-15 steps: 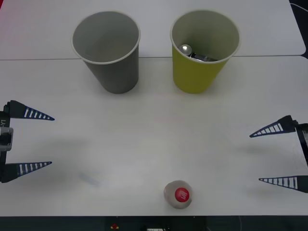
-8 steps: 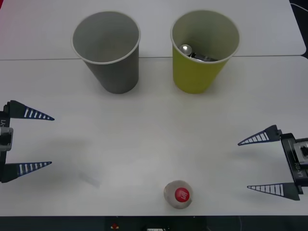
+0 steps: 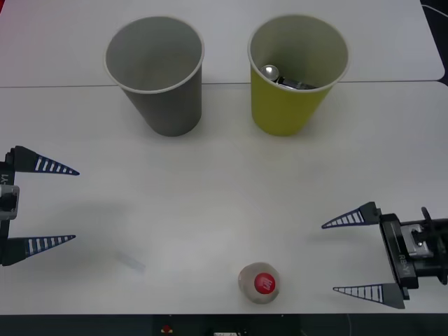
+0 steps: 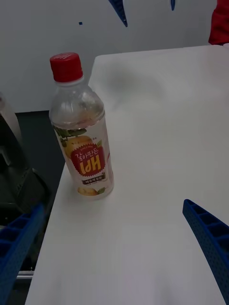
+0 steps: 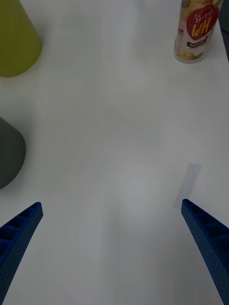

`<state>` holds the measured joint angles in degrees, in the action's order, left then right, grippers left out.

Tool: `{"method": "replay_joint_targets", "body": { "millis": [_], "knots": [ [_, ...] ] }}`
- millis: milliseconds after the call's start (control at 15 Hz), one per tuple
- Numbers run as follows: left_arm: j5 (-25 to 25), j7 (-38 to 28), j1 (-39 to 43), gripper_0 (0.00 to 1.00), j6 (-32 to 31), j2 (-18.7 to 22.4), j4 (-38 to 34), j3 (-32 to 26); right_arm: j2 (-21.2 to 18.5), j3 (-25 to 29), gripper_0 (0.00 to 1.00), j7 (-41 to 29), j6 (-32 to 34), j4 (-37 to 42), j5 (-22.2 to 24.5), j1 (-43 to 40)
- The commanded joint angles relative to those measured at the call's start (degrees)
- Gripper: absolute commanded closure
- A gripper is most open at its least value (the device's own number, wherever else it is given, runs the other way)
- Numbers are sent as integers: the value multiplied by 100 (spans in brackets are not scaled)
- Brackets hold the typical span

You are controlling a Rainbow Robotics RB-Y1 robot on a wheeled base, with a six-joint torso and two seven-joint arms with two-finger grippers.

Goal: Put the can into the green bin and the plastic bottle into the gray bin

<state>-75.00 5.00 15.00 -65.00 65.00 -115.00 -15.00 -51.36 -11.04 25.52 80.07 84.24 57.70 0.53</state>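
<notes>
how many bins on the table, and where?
2. The gray bin stands at the far side, toward the robot's left. The green bin stands beside it, apart, toward the robot's right, with the can inside. Nothing seems to hide a third.

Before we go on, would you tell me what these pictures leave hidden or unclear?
- Can, front view: lying inside the green bin; the bin's wall hides most of its body.
- Gray bin, front view: its floor is too dim to judge.
- Plastic bottle, front view: seen from above, cap hides the body; left wrist view's edge cuts off its top.
- Right gripper, open: how close it is to the bottle is unclear.
</notes>
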Motion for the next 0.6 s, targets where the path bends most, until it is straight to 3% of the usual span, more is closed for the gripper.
{"method": "replay_joint_targets", "body": {
  "millis": [67,600],
  "knots": [
    [0,0,0,0,0,0,0,0,320,-223,0,68,0,-215,4,26],
    [0,0,0,0,0,0,0,0,1427,-417,0,191,-44,-487,505,8]
  ]
}}
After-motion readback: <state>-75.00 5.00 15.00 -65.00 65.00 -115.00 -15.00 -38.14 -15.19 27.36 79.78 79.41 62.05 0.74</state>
